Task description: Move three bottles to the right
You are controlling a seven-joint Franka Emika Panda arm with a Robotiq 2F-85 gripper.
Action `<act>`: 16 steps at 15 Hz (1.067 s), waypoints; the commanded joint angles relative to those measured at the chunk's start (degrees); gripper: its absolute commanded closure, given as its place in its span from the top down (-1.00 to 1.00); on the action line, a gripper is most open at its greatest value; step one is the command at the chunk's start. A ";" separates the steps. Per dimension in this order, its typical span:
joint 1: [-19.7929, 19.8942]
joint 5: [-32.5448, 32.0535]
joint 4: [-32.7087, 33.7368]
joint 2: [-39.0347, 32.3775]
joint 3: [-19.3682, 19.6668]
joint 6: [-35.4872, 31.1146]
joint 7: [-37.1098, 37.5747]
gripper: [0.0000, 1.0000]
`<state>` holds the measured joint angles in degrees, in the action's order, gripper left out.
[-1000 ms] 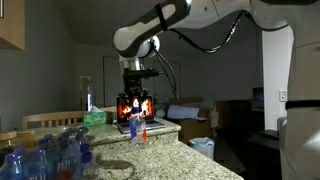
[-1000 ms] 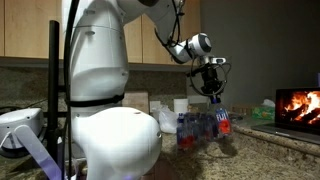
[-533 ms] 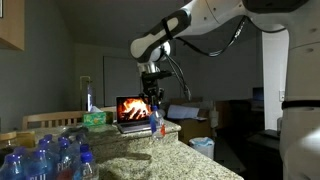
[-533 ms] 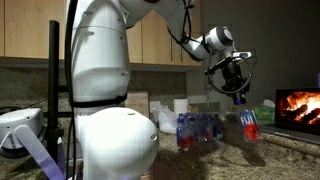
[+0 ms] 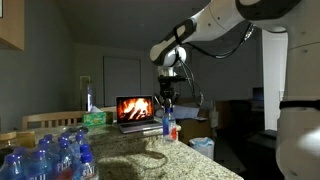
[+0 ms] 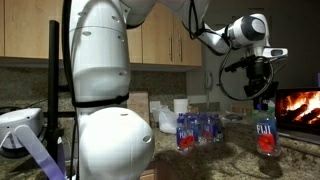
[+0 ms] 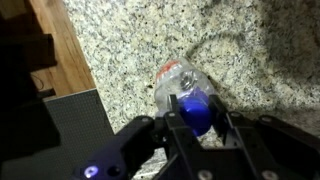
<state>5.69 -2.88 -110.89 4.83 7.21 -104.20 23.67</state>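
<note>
Cluster of bottles (image 6: pixel 198 128): clear bluish plastic with red-and-blue label bands, upright and packed together toward the back edge of the speckled granite bench (image 6: pixel 215 165), well apart from the next item. Held bottle (image 6: pixel 266 133): same type, upright, clamped at the neck by the gripper (image 6: pixel 263 100) reaching down from above; whether its base touches the bench cannot be told, and the wrist view shows the jaws closed on either side of its cap. Laptop (image 6: pixel 299 106): open, screen showing a fire, at the bench's right end beyond the held bottle.
</note>
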 commanded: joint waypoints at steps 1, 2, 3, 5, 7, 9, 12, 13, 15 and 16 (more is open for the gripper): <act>1.74 4.77 -4.10 2.40 1.01 -4.00 -0.05 -0.71; 1.46 2.48 -0.93 0.08 0.43 -1.10 -0.08 -0.32; 1.69 3.04 -1.44 0.13 0.73 -2.06 -0.08 -0.32; 1.76 3.33 -1.84 0.22 0.88 -2.59 -0.08 -0.32; 1.74 3.37 -1.85 0.32 0.81 -2.61 -0.08 -0.32; 1.99 2.98 -1.29 -0.18 1.00 -2.82 0.12 -0.71; 2.70 4.05 1.25 -3.21 2.06 -2.81 -1.28 -0.71; 3.06 4.63 2.01 -4.02 2.47 -2.85 -1.75 -0.71; 3.76 5.75 3.54 -6.06 3.43 -2.64 -2.07 -0.71; 4.10 6.39 4.32 -7.00 3.83 -2.61 -2.05 -0.71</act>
<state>8.23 0.69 -109.52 0.87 10.26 -107.06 23.67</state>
